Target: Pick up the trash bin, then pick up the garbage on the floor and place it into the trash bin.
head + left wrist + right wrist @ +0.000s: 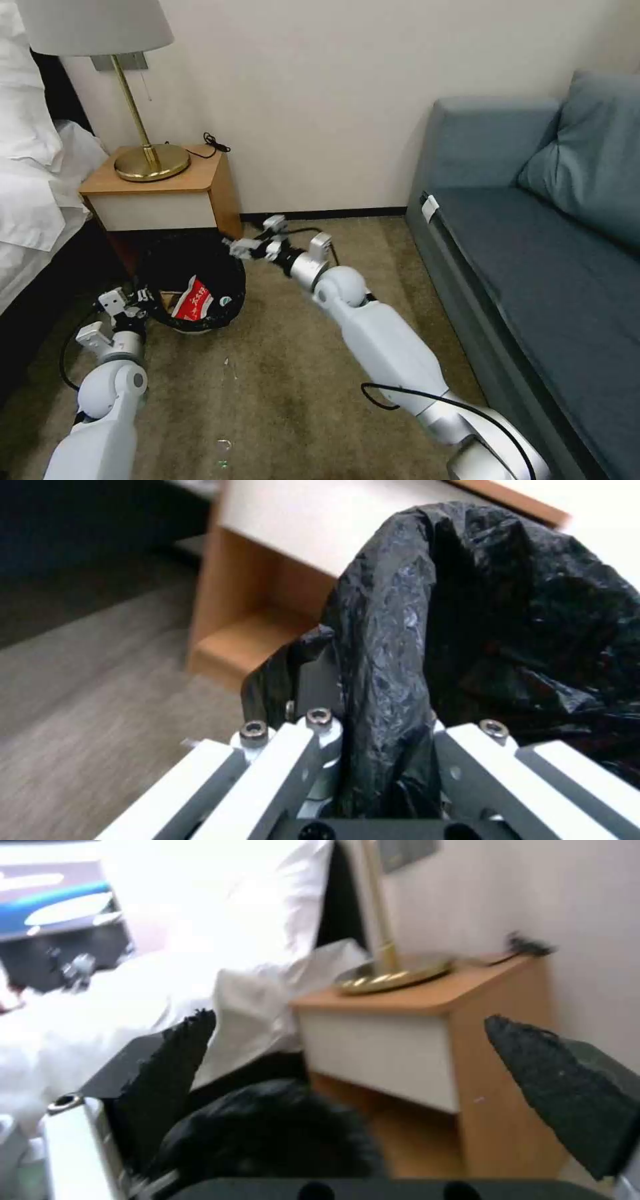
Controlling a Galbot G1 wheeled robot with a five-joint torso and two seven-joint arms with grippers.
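The trash bin (190,283), lined with a crinkly black bag (480,605), is tilted just above the carpet in front of the nightstand. My left gripper (143,297) is shut on its near rim, and the bag's folded edge is pinched between the fingers (313,730). A red-and-white packet (194,299) and a piece with a green label (225,301) lie inside the bin. My right gripper (257,235) hovers open by the bin's far right rim. Its black pads (180,1075) stand wide apart above the bag (267,1130), with nothing between them.
A wooden nightstand (167,187) with a brass lamp (150,160) stands right behind the bin. The bed (33,173) is at the left and a blue sofa (533,233) at the right. Small pale scraps (223,444) lie on the carpet between my arms.
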